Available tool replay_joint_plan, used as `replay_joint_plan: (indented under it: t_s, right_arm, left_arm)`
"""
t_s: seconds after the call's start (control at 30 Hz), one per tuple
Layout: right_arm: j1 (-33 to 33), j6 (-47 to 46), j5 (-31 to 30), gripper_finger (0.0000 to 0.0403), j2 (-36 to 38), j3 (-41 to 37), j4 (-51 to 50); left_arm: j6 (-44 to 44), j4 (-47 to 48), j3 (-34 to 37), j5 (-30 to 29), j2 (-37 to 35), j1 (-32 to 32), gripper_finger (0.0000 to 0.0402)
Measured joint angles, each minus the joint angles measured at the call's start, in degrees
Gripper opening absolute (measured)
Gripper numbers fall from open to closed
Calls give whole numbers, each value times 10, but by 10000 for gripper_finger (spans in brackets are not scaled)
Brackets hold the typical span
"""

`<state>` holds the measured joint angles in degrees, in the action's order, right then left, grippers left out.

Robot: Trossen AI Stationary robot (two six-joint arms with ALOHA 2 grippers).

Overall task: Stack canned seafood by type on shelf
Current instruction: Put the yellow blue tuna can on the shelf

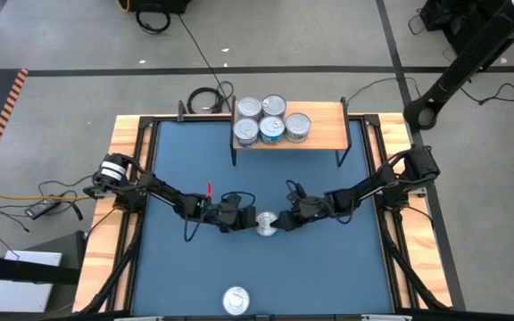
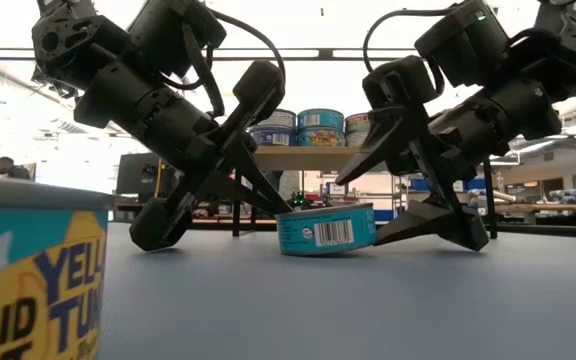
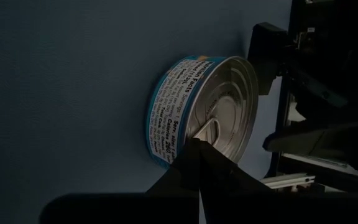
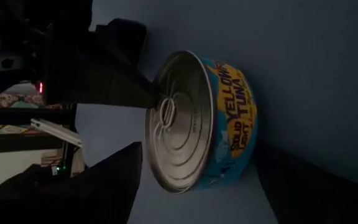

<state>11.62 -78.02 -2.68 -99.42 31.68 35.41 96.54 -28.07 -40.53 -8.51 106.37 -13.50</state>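
Both wrist views are dim and shadowed, the low view glares with ceiling lights [image 2: 298, 52] behind (arms silhouetted), the nearest can [image 2: 28, 270] blurred.

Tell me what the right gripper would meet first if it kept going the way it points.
The right gripper, jaws open, points at the teal-labelled tuna can lying mid-table, so it would likely meet that first. Just beyond sits the shut left gripper, tips against the lid.
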Motion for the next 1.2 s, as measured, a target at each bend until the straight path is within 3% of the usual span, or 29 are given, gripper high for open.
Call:
replay_joint_plan:
  t_s: [0.23, 0.43, 0.57, 0.77, 1.2]
  right_arm:
    - [-4, -5, 22, 312, -47, 45, -19]
    - [-18, -3, 19, 292, -26, 53, -60]
    - [-22, 8, 18, 238, -28, 52, -48]
    - [-22, 17, 18, 115, -27, 51, -41]
    - [-22, 17, 56, 114, -28, 51, -30]
  left_arm:
    - [-1, -3, 1, 7, 0, -1, 0]
    - [-6, -7, 1, 7, 0, -1, 0]
    - [-7, -7, 2, 5, 0, -1, 0]
    - [-8, -12, 3, 7, 0, -2, 0]
    - [-62, -72, 8, 18, -13, -2, 5]
